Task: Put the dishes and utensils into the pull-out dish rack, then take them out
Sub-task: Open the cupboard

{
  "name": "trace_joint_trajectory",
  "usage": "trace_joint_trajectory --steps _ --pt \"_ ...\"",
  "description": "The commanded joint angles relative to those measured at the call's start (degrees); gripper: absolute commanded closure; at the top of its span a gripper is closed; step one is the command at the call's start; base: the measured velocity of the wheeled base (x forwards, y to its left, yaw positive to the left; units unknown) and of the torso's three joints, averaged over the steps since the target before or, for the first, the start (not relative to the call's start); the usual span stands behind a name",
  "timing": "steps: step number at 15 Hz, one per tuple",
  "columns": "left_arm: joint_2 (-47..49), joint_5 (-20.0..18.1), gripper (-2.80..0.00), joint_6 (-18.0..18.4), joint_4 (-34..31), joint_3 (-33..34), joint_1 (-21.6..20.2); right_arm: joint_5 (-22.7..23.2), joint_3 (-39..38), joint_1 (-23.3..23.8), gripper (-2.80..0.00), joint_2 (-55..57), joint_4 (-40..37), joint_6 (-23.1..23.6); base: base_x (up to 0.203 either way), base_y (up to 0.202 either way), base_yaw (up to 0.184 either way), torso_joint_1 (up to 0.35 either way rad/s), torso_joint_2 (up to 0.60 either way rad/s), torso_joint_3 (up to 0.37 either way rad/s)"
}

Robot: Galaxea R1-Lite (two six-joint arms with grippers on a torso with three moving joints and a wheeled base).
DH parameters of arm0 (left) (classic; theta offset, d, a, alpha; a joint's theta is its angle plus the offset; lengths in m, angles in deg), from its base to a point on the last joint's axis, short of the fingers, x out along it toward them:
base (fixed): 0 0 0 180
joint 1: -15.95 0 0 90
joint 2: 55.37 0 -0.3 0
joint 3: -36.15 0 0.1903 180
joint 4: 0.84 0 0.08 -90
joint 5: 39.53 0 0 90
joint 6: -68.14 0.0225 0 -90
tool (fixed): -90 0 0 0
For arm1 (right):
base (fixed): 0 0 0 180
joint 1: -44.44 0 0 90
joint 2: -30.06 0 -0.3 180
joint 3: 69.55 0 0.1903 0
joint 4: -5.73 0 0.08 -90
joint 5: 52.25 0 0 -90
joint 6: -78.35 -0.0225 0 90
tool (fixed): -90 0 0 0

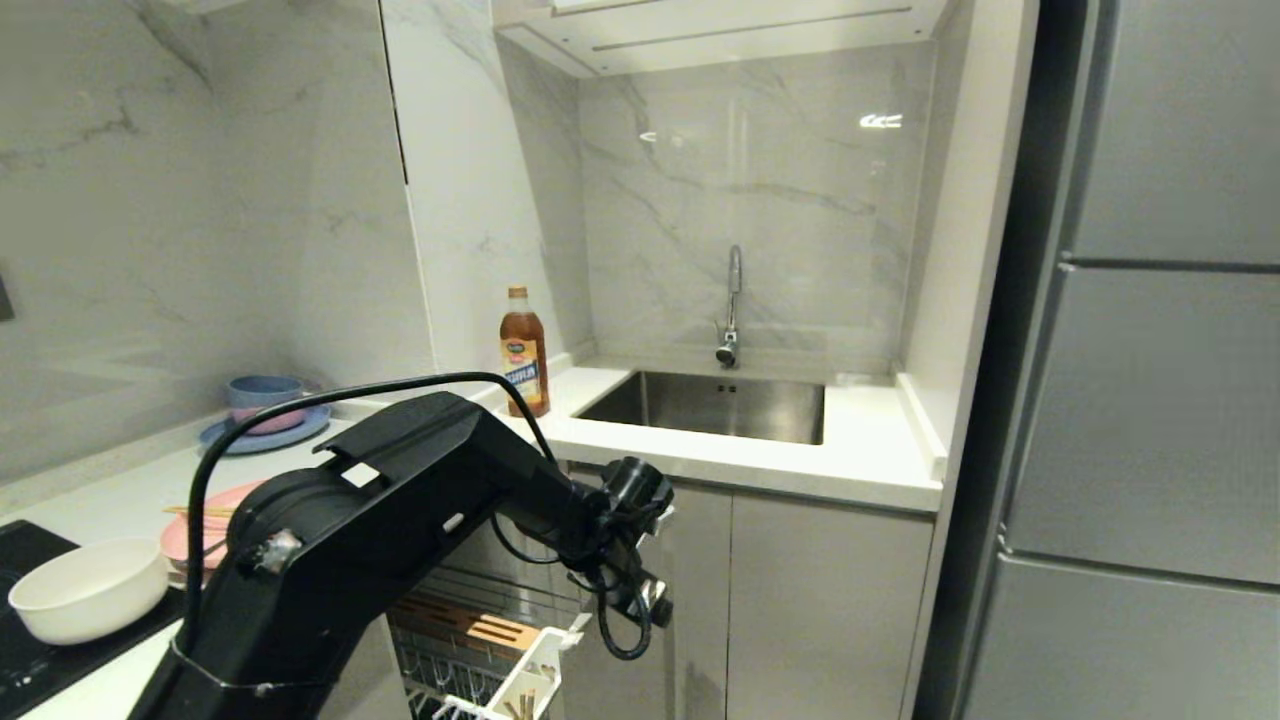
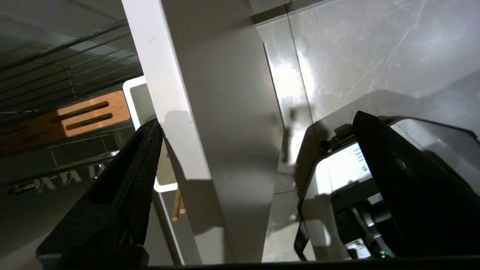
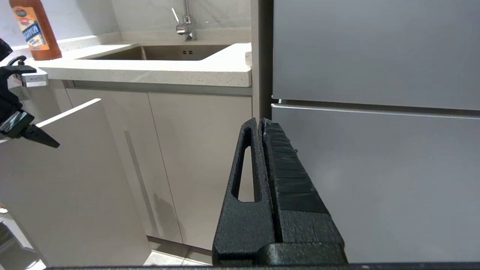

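The pull-out dish rack (image 1: 470, 640) stands drawn out under the counter, showing its wooden strip (image 2: 88, 114) and white caddy (image 1: 530, 680). Chopsticks (image 2: 178, 206) stick out of the caddy. My left gripper (image 2: 257, 117) is open wide and points down, with the rack's pale cabinet front (image 2: 210, 112) between its fingers; in the head view the left gripper (image 1: 648, 605) hangs at that panel's top edge. The cream bowl (image 1: 90, 590) and pink plate (image 1: 200, 535) sit on the counter at left. My right gripper (image 3: 260, 122) is shut and empty, low before the fridge.
A blue bowl on a blue plate (image 1: 265, 405) stands at the back left. A brown bottle (image 1: 523, 350) is beside the steel sink (image 1: 715, 405) and its tap (image 1: 733, 300). The grey fridge (image 1: 1150, 400) fills the right side. A black hob (image 1: 30, 650) lies under the cream bowl.
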Motion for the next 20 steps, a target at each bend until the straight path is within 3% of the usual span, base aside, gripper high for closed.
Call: trace_joint_trajectory --steps 1,11,20 --pt "-0.7 0.0 -2.80 0.4 -0.3 0.3 0.9 0.0 -0.2 -0.1 0.00 0.0 0.0 0.0 0.000 0.000 0.000 0.000 0.00 0.000" --pt "-1.0 -0.4 -2.80 4.7 -1.0 1.2 3.6 0.0 -0.1 -0.1 0.00 0.0 0.0 0.0 0.000 0.000 0.000 0.000 0.00 0.000" --pt "-1.0 -0.5 -2.80 5.9 -1.0 1.2 6.7 0.0 -0.2 -0.1 0.00 0.0 0.0 0.0 0.000 0.000 0.000 0.000 0.00 0.000"
